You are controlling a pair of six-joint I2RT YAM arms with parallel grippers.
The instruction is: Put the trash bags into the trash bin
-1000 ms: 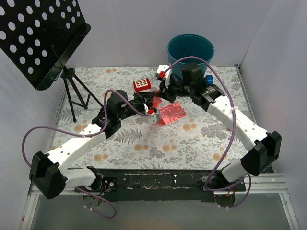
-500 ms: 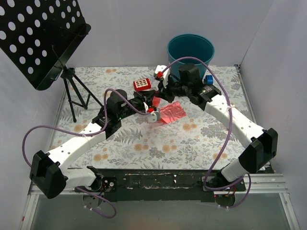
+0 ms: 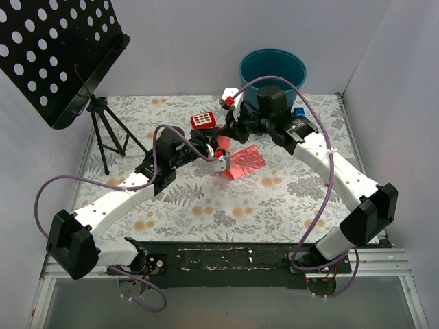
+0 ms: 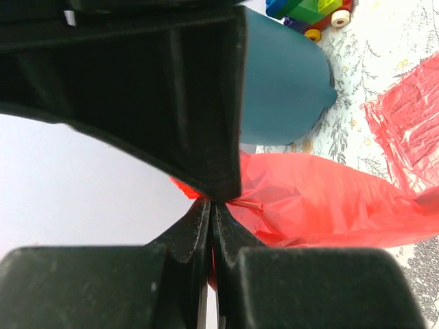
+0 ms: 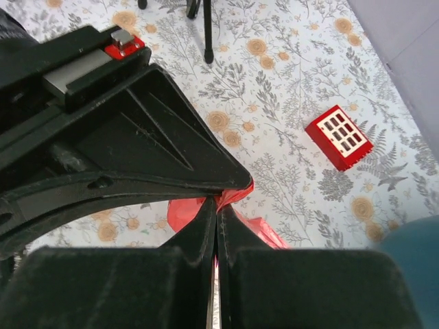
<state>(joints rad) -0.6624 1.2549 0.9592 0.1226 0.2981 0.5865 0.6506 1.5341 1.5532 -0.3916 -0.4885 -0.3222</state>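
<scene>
A red-pink trash bag (image 3: 245,163) lies crumpled on the floral table in front of the teal trash bin (image 3: 272,68). A strip of its film (image 3: 223,143) is lifted between both grippers. My left gripper (image 3: 220,152) is shut on the red film (image 4: 315,199), with the bin (image 4: 281,89) behind it and more red film (image 4: 411,130) on the table to the right. My right gripper (image 3: 232,123) is shut on a corner of red film (image 5: 236,195) above the table, between the bag and the bin.
A small red block with a white grid (image 3: 203,120) (image 5: 341,137) lies left of the bin. Coloured toy bricks (image 3: 300,112) (image 4: 309,10) sit right of the bin. A black perforated music stand (image 3: 55,48) on a tripod (image 3: 104,130) fills the back left.
My left gripper has shifted slightly right toward the bag. My right gripper has stayed nearly in place, both still holding red film.
</scene>
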